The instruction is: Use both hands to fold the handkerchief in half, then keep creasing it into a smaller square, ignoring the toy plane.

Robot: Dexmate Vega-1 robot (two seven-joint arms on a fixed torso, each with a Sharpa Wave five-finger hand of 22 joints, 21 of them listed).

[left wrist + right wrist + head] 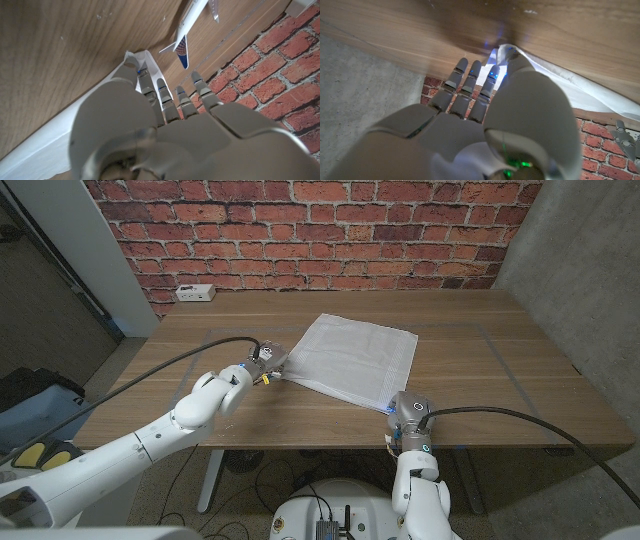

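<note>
The white handkerchief [352, 358] lies spread on the middle of the tabletop [480, 380], skewed to its edges. The left hand [266, 362] pinches its left corner; the right hand [406, 411] pinches the corner nearest the tabletop's front edge.

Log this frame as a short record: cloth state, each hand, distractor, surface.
cloth: white handkerchief lying spread on the table, no fold visible
left hand: left hand at the cloth's left corner, fingers on it
right hand: right hand at the cloth's near right corner, fingers on it
distractor: toy plane on the table, apart from the cloth
surface: wooden table
</note>
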